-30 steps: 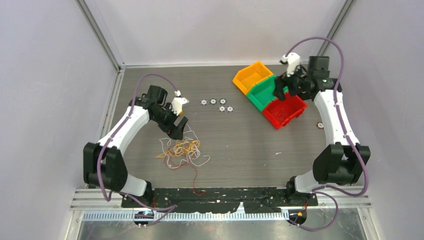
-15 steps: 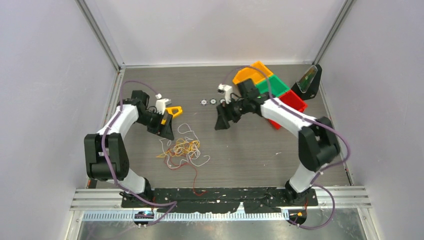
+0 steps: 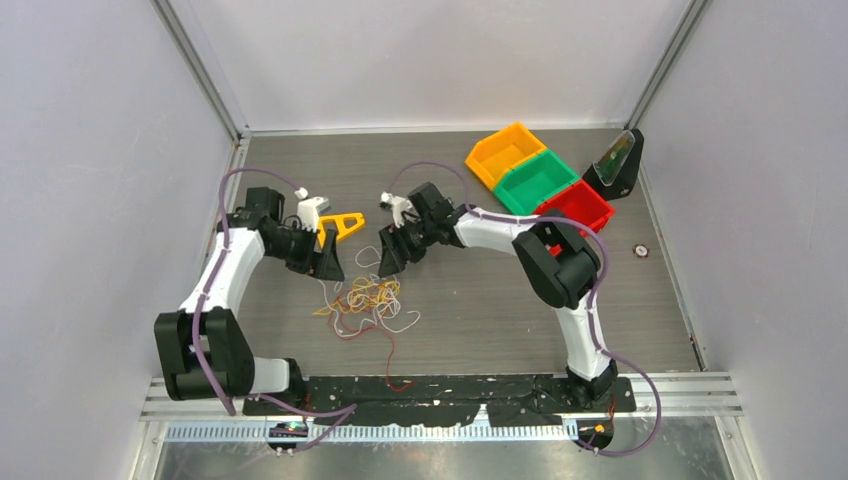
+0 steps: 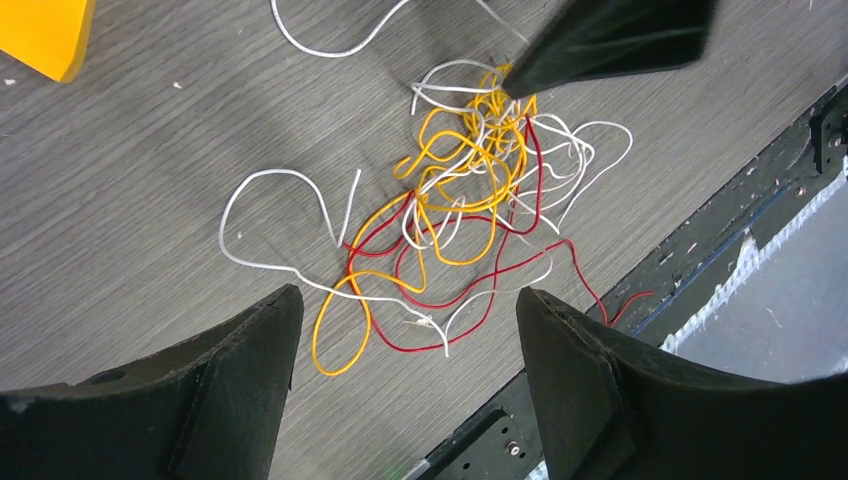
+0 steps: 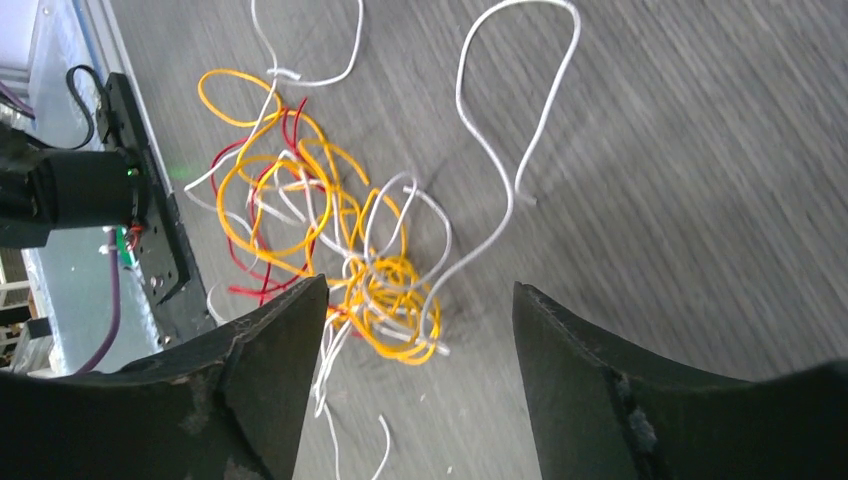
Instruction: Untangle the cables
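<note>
Cables: the thin, floppy yellow-orange, white and red wire cables lie in one messy pile on the grey wood-look table, near its front edge.
Feel: they look light, soft and bendy, so a hard pull would likely tighten the knot.
Best hold: a loose end at the pile's edge.
Left claw: wide open, holding nothing.
Right claw: wide open, holding nothing.
Top view: shows both arms leaning over the pile.
Wrist views: show which wire crosses which.

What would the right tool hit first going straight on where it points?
Most likely the cables: in its wrist view their yellow knot lies straight ahead, between the open fingers of the right tool. Depth is unclear.
</note>
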Motion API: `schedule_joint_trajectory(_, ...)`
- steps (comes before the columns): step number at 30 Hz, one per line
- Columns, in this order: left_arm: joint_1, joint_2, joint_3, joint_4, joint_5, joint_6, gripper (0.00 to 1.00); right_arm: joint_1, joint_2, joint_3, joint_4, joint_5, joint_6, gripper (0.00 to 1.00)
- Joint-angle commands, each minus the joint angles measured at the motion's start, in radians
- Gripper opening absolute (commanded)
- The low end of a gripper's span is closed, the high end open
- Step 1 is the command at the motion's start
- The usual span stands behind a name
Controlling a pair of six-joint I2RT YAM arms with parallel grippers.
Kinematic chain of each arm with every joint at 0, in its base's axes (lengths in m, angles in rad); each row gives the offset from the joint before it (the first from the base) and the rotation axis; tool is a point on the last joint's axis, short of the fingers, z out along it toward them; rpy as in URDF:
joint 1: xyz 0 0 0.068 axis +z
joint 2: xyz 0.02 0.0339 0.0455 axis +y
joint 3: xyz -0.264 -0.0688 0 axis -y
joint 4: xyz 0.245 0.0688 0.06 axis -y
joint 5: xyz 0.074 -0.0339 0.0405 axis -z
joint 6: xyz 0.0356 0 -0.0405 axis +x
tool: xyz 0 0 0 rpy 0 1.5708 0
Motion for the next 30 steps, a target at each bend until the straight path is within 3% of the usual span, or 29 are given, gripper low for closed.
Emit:
schedule_joint_trajectory(1,0.001,-0.062,0.005,-0.028,0.005,0.001,0.8,0.026,0.05,0.053,0.072,0.052,0.027,0.54)
schedule_joint_trajectory(2,0.001,-0.071,0.011,-0.034,0.01,0.008,0.8,0.026,0.056,0.056,0.065,0.06,0.023,0.36)
schedule_joint_trajectory(4,0.001,-0.099,0.024,-0.035,0.033,0.026,0.83,0.022,0.027,0.071,0.036,0.047,0.013,0.12)
schedule_joint_trajectory(6,0.001,-0.147,0.02,-0.002,0.085,0.049,0.88,0.016,-0.055,0.075,0.027,0.015,0.003,0.06)
schedule_joint_trajectory(9,0.001,-0.276,-0.032,0.171,0.201,0.025,0.96,0.011,-0.228,0.074,0.064,-0.042,-0.001,0.05)
schedule_joint_trajectory(13,-0.034,-0.421,-0.15,0.573,0.252,-0.149,1.0,0.011,-0.364,0.105,0.109,-0.091,0.017,0.05)
schedule_joint_trajectory(20,-0.299,-0.449,-0.147,0.851,0.003,-0.229,1.0,0.011,-0.48,0.143,0.244,-0.078,0.138,0.05)
schedule_joint_trajectory(23,-0.356,-0.402,-0.132,0.969,-0.103,-0.276,1.0,0.017,-0.491,0.202,0.272,-0.094,0.187,0.05)
schedule_joint_trajectory(28,-0.367,-0.306,-0.088,0.984,-0.126,-0.362,0.79,0.015,-0.507,0.289,0.283,-0.1,0.23,0.05)
schedule_joint_trajectory(30,-0.367,-0.331,-0.106,0.992,-0.101,-0.365,0.77,0.012,-0.516,0.32,0.283,-0.088,0.237,0.06)
